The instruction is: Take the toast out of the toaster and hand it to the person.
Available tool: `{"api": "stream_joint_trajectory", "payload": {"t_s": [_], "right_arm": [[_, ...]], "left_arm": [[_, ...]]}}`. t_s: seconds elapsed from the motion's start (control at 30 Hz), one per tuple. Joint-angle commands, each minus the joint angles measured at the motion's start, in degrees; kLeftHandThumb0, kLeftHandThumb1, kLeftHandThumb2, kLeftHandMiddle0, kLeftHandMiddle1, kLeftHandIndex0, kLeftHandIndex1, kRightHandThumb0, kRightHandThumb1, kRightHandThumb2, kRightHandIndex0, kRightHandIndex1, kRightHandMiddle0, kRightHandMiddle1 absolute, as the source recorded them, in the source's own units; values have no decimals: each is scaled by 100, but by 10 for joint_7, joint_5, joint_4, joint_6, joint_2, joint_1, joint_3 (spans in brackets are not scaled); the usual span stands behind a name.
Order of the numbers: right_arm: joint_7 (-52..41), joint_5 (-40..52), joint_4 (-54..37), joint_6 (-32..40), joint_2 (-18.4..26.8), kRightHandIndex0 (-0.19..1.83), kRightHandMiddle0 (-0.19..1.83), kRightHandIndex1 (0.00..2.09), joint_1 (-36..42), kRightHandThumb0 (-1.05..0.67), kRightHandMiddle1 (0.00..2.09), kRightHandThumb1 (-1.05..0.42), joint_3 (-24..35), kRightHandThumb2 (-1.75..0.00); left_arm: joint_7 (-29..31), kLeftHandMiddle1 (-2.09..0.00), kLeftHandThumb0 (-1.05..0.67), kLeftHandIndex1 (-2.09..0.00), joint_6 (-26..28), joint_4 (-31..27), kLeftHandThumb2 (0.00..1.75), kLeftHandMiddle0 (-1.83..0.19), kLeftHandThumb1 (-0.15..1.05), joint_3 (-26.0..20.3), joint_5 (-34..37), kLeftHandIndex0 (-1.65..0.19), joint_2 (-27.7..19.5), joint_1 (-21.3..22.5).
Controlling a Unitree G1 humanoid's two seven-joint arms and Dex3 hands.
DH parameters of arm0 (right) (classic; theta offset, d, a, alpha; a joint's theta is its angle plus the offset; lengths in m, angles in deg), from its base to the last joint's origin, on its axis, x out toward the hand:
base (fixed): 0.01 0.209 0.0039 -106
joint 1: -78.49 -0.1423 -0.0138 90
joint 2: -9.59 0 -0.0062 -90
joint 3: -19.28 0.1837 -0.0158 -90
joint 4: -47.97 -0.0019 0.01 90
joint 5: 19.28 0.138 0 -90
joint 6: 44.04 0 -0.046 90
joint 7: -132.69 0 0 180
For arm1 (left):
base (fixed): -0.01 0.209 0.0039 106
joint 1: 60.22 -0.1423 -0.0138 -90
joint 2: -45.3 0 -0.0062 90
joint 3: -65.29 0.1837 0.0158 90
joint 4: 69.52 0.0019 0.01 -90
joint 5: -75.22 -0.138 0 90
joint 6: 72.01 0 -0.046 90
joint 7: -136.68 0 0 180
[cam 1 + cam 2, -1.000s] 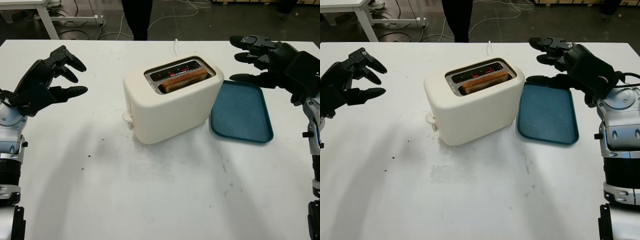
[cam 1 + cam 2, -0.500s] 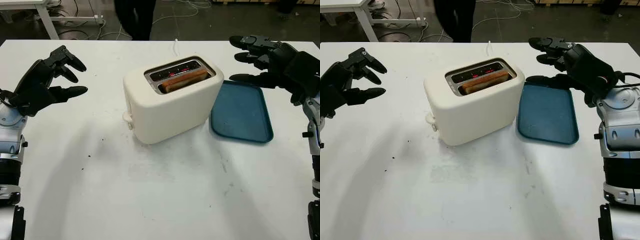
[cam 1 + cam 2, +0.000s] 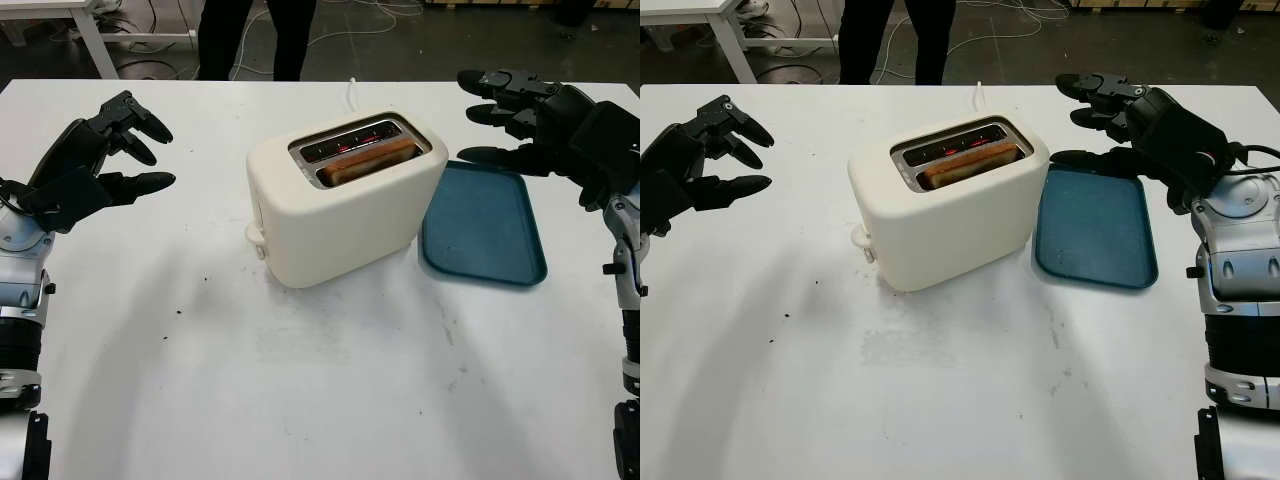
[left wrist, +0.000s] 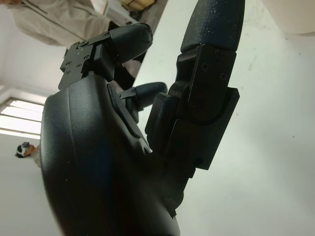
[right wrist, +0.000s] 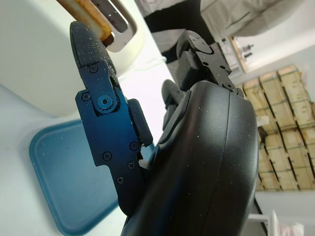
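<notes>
One browned slice of toast (image 3: 367, 160) sits in the near slot of the cream plastic toaster (image 3: 340, 205); the blue tray (image 3: 483, 223) beside it is bare. Left hand (image 3: 95, 160) and right hand (image 3: 530, 115) hover released. A person's legs (image 3: 255, 38) are cut off.

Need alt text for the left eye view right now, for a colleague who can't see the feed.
A cream toaster stands mid-table with a slice of toast still in its near slot. The left robot hand and right robot hand hover open on either side, the right above a blue tray. A person's legs show beyond the table.
</notes>
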Motion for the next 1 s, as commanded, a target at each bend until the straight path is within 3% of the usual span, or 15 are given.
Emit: {"api": "stream_joint_trajectory", "payload": {"t_s": [0.0,0.97], "right_arm": [[4,1,-6,8,0,0,32,59,-6,-67,1,-80,0,0],[1,-2,0,-4,0,0,32,59,-3,-69,1,-81,-1,0]], "left_arm": [[2,-166,-105,-158,5,-5,22,-11,92,-1,2,-8,-4,3],[-1,-167,-105,-158,0,-3,22,-10,92,-1,0,-7,-4,2]]}}
